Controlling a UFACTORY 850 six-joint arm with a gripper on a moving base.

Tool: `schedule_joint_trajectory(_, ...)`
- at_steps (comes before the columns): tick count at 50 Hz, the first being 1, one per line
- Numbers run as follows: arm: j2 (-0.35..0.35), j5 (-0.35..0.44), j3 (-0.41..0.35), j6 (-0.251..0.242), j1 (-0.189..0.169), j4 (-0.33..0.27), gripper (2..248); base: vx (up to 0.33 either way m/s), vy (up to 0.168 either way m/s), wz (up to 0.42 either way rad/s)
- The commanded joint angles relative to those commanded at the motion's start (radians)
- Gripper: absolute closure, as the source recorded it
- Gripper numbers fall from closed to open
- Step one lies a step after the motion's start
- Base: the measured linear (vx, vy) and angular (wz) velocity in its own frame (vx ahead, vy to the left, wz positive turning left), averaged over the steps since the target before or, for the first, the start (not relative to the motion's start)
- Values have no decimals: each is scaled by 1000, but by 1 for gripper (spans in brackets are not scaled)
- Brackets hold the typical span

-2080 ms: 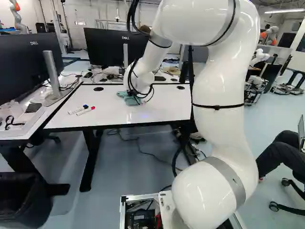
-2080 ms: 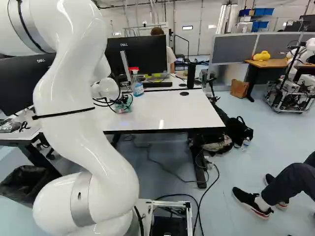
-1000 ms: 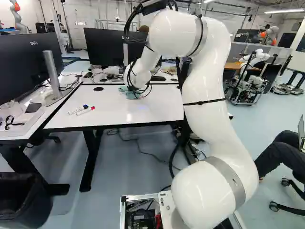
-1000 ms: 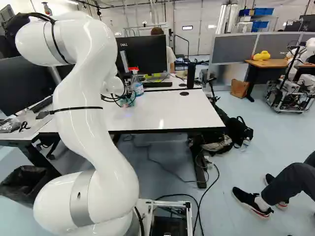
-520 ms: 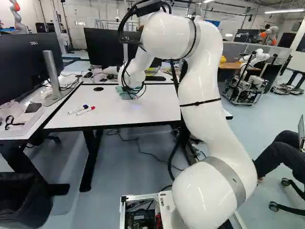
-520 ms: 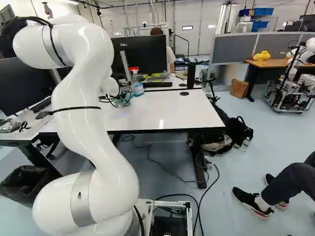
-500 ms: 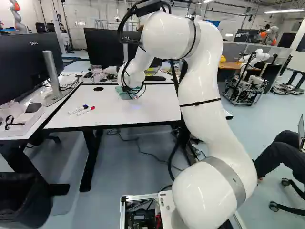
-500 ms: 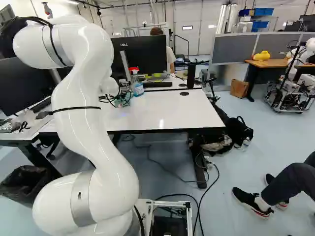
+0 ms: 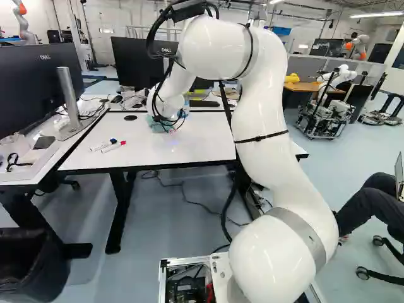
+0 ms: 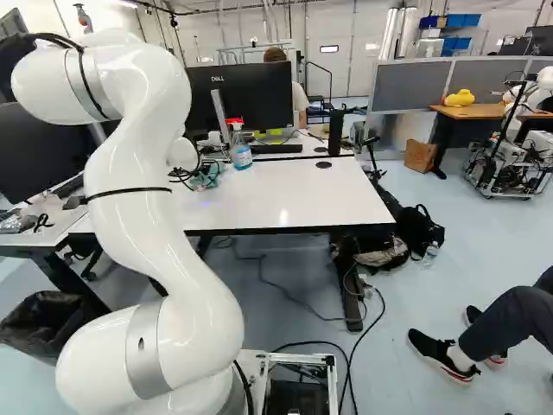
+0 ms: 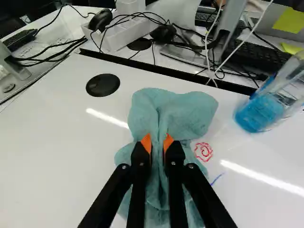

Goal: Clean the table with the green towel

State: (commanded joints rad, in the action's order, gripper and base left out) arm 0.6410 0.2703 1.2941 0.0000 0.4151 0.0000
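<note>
Green towel [image 11: 183, 111] was clamped in gripper [image 11: 157, 140] near spray bottle [image 11: 262, 112]. Wiping too far bottle-ward risked tipping it; bunching risked missing red scribble [image 11: 203, 151].

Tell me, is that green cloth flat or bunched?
Bunched: the gripper pinches the green towel into folds between its fingers, with loose parts spreading beyond.

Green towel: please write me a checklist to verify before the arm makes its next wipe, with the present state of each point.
1. Gripper shut on the green towel: ok.
2. Towel lying on the table: ok.
3. Red mark and blue mark wiped off: not ok, both show beside the towel.
4. Two markers off the table: not ok.
5. Spray bottle apart from the towel: ok.
6. Surface under the towel clean: cannot tell, hidden.
</note>
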Motion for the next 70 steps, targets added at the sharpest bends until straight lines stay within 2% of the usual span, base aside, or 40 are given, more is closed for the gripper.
schedule_joint_trajectory(17, -5, 0, -7, 0, 44, 0, 202, 0, 0, 0)
schedule_joint_trajectory(34, -53, 0, -72, 0, 76, 0, 202, 0, 0, 0)
schedule_joint_trajectory(56, -138, 0, -186, 0, 100, 0, 202, 0, 0, 0)
schedule_joint_trajectory(70, -192, 0, -257, 0, 89, 0, 202, 0, 0, 0)
